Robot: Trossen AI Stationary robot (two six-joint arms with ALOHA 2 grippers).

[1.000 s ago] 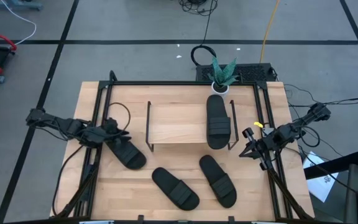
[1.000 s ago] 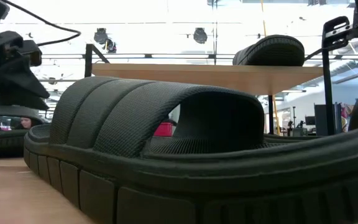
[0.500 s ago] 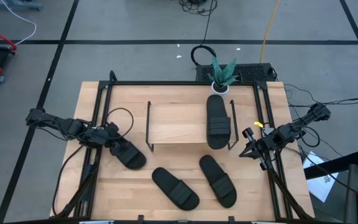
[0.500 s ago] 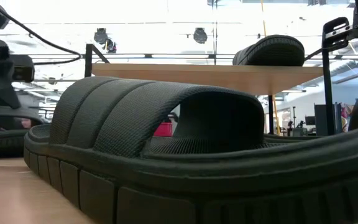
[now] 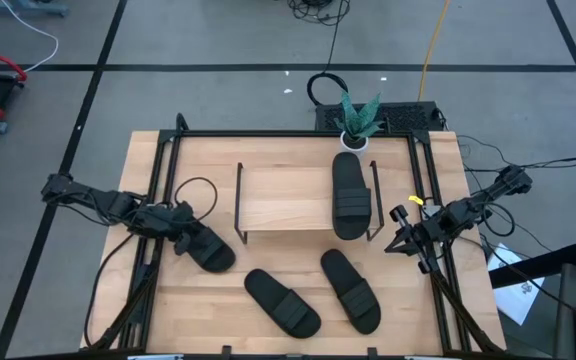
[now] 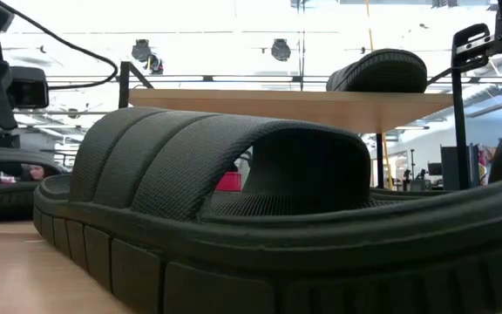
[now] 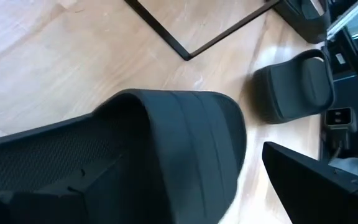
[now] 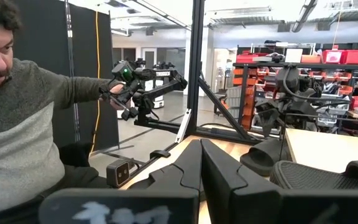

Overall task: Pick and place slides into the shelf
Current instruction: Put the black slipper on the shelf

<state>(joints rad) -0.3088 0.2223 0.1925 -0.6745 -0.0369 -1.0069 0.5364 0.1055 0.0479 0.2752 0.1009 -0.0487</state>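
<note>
The bench is a light wooden top with black rails along its sides, standing on a grey tiled floor. Near its middle stands the shelf, a low rack with a pale wooden board and thin black wire side frames.

One slide lies on the shelf's board at its right end, seen in the low view as a dark hump on top of the board. Three more slides lie on the bench: one in front of the shelf toward the middle, one to its right, and one at the left.

The left claw sits at the heel end of that left slide with its fingers spread wide and released; in its wrist view the slide's ribbed strap fills the space just ahead of the fingers, and whether they touch it cannot be told. The right claw waits beside the shelf's right end, clenched shut on nothing.

A small potted plant stands at the bench's far edge. Beyond the bench, the right wrist view shows a seated person in a grey sweater.
</note>
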